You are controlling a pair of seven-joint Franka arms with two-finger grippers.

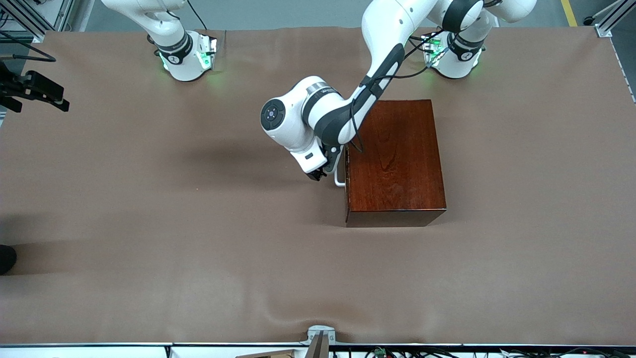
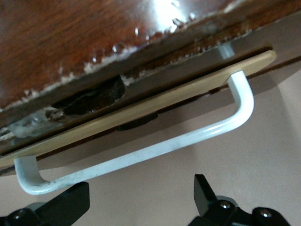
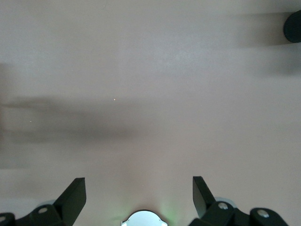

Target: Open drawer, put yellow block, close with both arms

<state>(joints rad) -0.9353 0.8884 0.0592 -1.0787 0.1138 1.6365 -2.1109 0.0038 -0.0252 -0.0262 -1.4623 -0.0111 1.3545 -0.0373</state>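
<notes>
The reddish-brown wooden box (image 1: 397, 159) stands on the brown table cloth toward the left arm's end. Its drawer (image 2: 155, 104) sits pushed in, the white U-shaped handle (image 1: 339, 180) sticking out of the side that faces the right arm's end. My left gripper (image 1: 318, 175) hovers just in front of that handle (image 2: 155, 150), open, its fingers (image 2: 70, 200) short of the bar and holding nothing. In the right wrist view my right gripper (image 3: 139, 186) is open over bare cloth; that arm waits raised above its base. The yellow block is out of view.
My raised right gripper (image 1: 35, 89) juts in at the right arm's end of the table. A dark object (image 1: 7, 258) lies at that same edge, nearer the front camera. A metal bracket (image 1: 320, 335) sits at the near edge. Wide bare cloth lies in front of the drawer.
</notes>
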